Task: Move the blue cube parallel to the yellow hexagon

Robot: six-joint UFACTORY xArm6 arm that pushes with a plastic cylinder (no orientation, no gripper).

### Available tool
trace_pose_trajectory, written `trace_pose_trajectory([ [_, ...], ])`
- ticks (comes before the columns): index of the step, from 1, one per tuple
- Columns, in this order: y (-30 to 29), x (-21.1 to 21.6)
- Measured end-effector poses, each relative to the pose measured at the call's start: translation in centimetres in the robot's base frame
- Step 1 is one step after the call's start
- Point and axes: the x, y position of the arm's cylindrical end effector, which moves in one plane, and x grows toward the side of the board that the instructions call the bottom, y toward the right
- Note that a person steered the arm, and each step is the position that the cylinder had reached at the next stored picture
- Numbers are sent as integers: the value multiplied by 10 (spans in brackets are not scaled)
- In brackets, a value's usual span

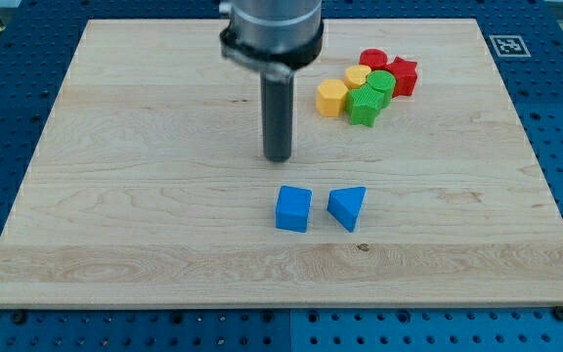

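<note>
A: In the camera view, where is the blue cube [293, 208] seen?

B: It is seen low on the tabletop [115, 196], near the middle. A blue triangle block [348, 206] is just beside it, on the view's right, with a small gap between.

A: And my tip [278, 157]?

B: My tip is seen above the cube in the view, a bit to its left, not touching it. No gripper is fitted, so nothing can be said about jaws being spread or pressed together.

A: Where is the yellow hexagon [332, 97]?

B: Near the view's top right, in a tight bunch with another yellow block [358, 76], two green blocks [369, 98], a red star block [403, 76] and a red round block [373, 60].

A: How should the push be done well?

B: Probably the cube should be pushed slowly from its flat side, in the middle, so it is not spun. The blue triangle should be kept away from.

A: Is there room?

B: Yes. The wood is smooth and flat, and much bare space is seen on the view's left.
</note>
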Motion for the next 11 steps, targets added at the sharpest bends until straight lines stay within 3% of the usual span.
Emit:
trace_pose_trajectory([
  [2, -5, 124],
  [3, 5, 142],
  [5, 47, 82],
  [7, 19, 27],
  [10, -79, -37],
  [11, -77, -73],
])
